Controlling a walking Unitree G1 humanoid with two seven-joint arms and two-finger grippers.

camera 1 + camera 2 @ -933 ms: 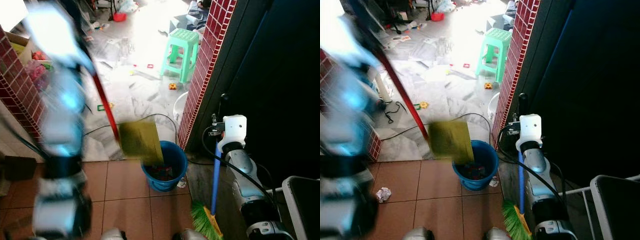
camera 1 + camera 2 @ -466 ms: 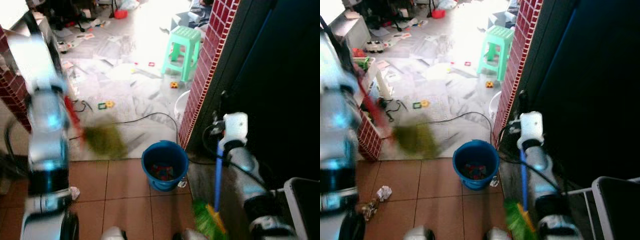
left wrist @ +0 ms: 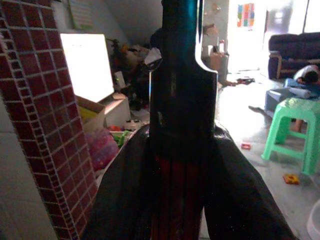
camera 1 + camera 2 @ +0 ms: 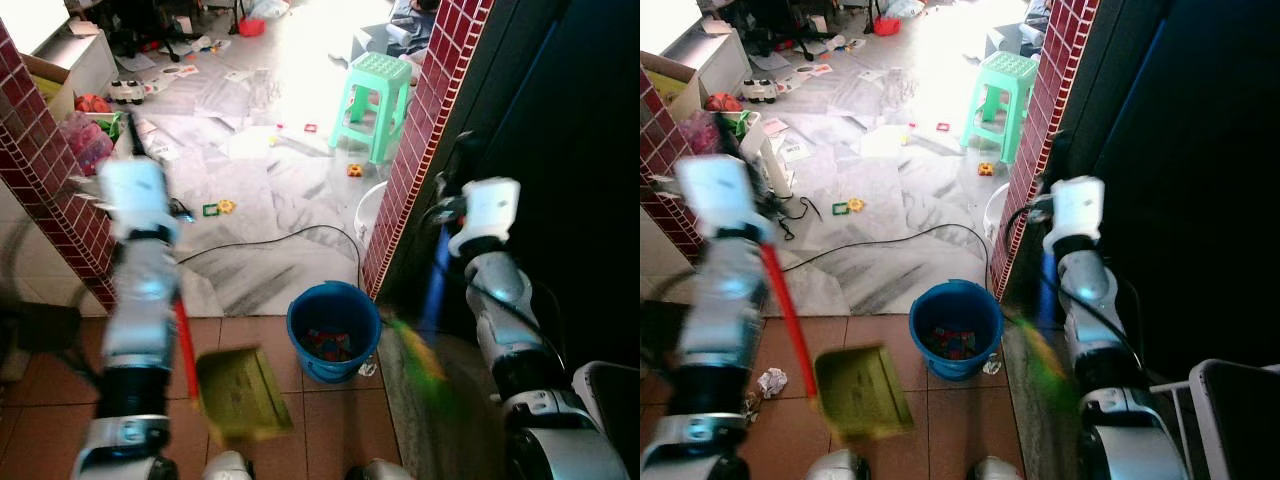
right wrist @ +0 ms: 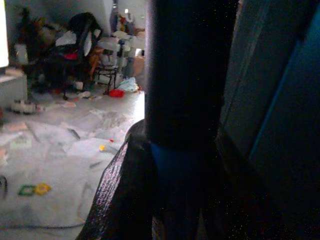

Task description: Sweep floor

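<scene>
- Near floor [image 4: 330,420]: terracotta tiles along the bottom of the frame.
- Far floor [image 4: 270,215]: pale marbled stone, strongly lit toward the upper centre.
- Brick pillar [image 4: 45,190], left edge: dark red with pale joints.
- Second brick pillar [image 4: 425,130], right of centre, with a dark wall [image 4: 570,120] to its right.
- Green plastic stool [image 4: 375,95], upper centre, standing on the marble.
- Black cable [image 4: 265,240] lying across the marble at mid frame.
- Scattered papers and small toys [image 4: 215,208] on the marble.
- Dark sofa [image 3: 292,45], upper right of the left wrist view.
- Cardboard box [image 4: 670,85], upper left.
</scene>
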